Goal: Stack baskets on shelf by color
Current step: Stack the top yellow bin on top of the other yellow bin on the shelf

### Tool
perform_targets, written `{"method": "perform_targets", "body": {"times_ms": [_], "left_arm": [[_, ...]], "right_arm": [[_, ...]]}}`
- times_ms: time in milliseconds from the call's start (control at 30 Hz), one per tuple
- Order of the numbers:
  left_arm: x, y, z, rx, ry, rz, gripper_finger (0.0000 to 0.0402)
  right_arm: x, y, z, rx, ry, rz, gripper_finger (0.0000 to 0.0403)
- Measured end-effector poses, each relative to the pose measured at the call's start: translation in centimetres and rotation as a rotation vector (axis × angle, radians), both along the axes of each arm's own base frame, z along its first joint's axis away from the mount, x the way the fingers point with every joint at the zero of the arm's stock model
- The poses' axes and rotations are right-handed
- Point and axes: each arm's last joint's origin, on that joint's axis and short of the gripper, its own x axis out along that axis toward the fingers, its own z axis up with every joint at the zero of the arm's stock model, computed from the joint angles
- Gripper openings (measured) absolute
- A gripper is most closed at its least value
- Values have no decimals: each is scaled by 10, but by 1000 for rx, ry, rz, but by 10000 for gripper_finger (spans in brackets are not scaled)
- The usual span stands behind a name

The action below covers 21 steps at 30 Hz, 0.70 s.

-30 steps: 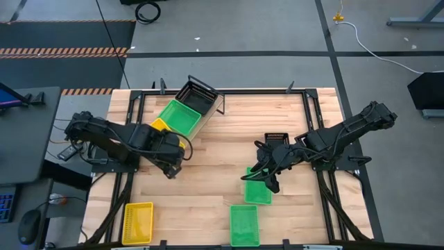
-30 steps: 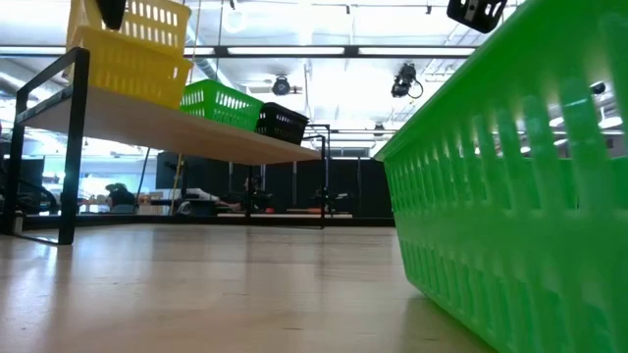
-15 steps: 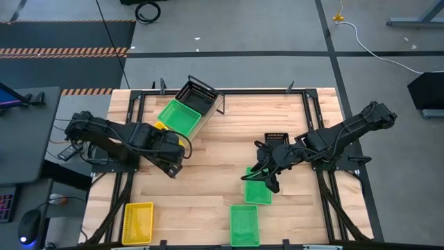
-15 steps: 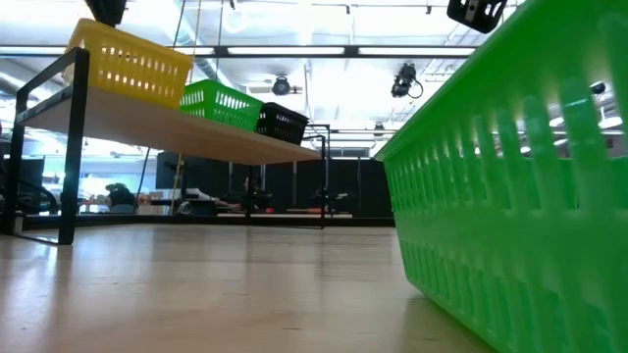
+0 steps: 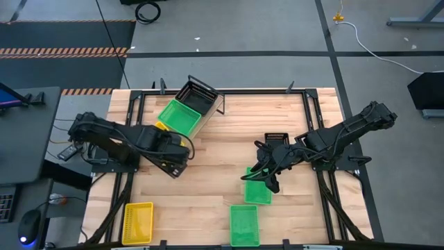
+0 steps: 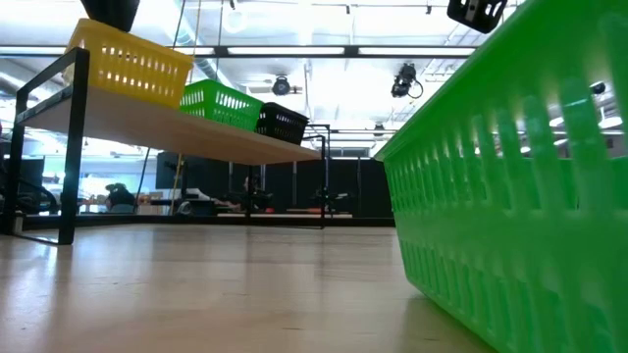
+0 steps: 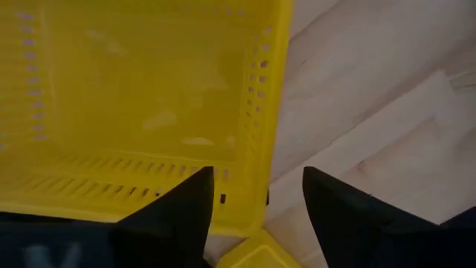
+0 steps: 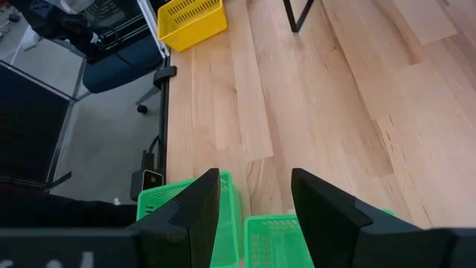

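At the lower left of the high view a lone yellow basket (image 5: 137,223) sits on the tabletop (image 5: 208,160). Above it, my left gripper (image 5: 175,165) hangs at the near end of the shelf (image 5: 201,119); my arm hides most of the yellow basket on the shelf (image 7: 141,104), leaving only a corner visible from above. In my left wrist view my fingers (image 7: 182,216) are spread and hold nothing, with that basket's rim just ahead of them. Further along the shelf stand a green basket (image 5: 178,116) and a black basket (image 5: 196,95).

Right of centre, my right gripper (image 5: 267,179) hovers over a green basket on the table (image 5: 259,187), fingers apart and empty. A black basket beside it (image 5: 275,138) is partly covered. Another green basket (image 5: 243,225) sits near the bottom edge.
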Motion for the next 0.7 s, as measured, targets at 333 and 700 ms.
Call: {"method": "perform_targets", "body": {"times_ms": [333,700], "left_arm": [[17,1,-16,-37,66,137,188],[19,13,-16,-31,61,244,125]], "right_arm": [[0,0,0,2,-3,0,174],[0,0,0,2,-3,4,174]]}}
